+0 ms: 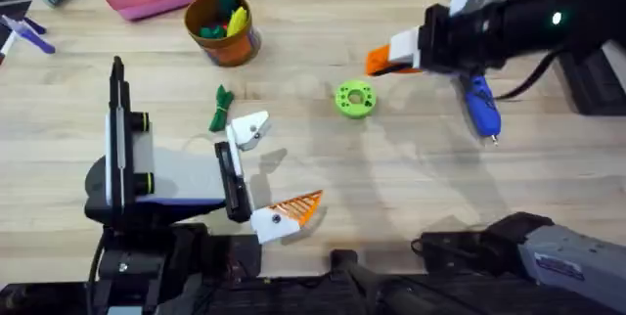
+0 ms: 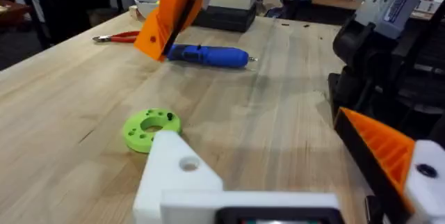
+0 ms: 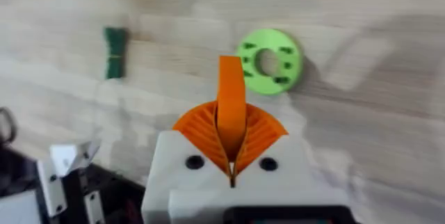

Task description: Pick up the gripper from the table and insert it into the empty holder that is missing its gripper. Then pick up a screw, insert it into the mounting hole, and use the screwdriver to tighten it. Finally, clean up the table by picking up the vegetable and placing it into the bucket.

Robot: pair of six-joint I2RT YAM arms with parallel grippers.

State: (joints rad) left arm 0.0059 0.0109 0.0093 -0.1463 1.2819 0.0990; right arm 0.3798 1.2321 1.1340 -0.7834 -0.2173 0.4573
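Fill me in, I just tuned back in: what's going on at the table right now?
The right end effector is shut on the loose orange gripper piece and holds it above the table near the green ring. The left end effector is open, and one of its white mounts, the holder, has no orange tip yet. The screwdriver lies on the table. The vegetable is on the table too, not yet in the bucket.

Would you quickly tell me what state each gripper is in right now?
Left gripper: open, holding nothing; one finger mount lacks its orange tip.
Right gripper: shut on the loose orange gripper, above the table.
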